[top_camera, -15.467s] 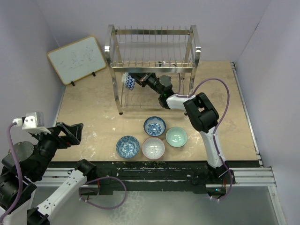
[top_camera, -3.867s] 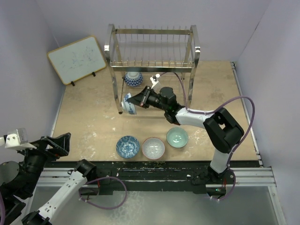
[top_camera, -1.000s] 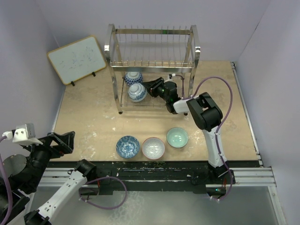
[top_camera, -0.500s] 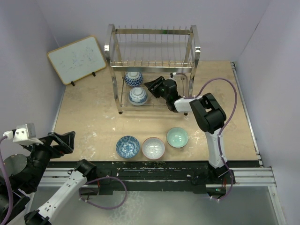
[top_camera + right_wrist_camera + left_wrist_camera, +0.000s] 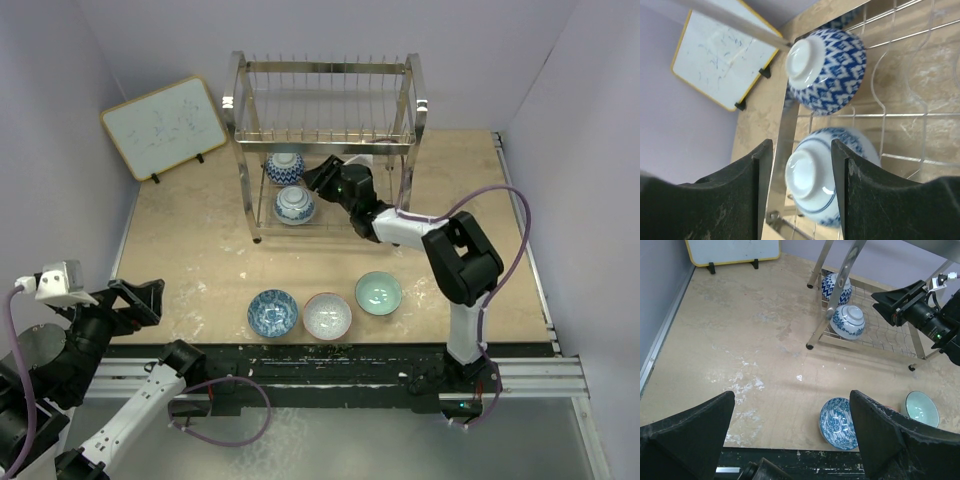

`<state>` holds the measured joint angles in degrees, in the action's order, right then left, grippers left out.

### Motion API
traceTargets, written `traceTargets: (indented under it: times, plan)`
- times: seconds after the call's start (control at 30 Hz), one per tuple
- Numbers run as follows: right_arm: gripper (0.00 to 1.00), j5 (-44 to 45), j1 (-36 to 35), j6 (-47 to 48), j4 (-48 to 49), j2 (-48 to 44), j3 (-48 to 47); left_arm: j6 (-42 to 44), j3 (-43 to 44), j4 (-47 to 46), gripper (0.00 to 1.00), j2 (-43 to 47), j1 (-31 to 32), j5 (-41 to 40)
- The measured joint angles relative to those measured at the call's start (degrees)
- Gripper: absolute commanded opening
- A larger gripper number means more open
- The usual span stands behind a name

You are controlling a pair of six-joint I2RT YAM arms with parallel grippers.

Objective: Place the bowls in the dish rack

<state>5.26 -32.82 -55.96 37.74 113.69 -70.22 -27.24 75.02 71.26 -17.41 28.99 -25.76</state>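
Right gripper (image 5: pixel 316 178): spread, grips nothing, sits beside two overturned blue bowls (image 5: pixel 295 204) on the dish rack (image 5: pixel 238 100) lower tier. Left gripper (image 5: pixel 148 297): parted, empty, seemingly above the table (image 5: pixel 200 260) near edge. Three bowls (image 5: pixel 327 316) on it.

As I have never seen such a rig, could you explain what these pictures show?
Two robot arms are bolted at the near edge of a table. One picture looks down from above; the others come from a camera on each wrist. The right pincer, open and empty, reaches low into the dish rack, beside two inverted blue-patterned bowls. The left pincer hangs open and empty at front left. A blue bowl, a pale bowl and a mint green bowl sit on the table; a whiteboard leans behind.
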Motion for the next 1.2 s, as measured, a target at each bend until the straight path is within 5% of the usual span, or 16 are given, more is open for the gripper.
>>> traceTargets:
  times: [0.43,1.2]
  plan:
    - [0.52,6.10,-11.69,14.80,-7.15,-7.13,2.14,0.00,-1.60,-0.63,0.99,0.00,0.00,0.46]
    - [0.52,-4.68,-11.26,18.93,-7.78,0.46,-0.90,-0.02,-2.64,-1.29,0.99,0.00,0.00,0.59]
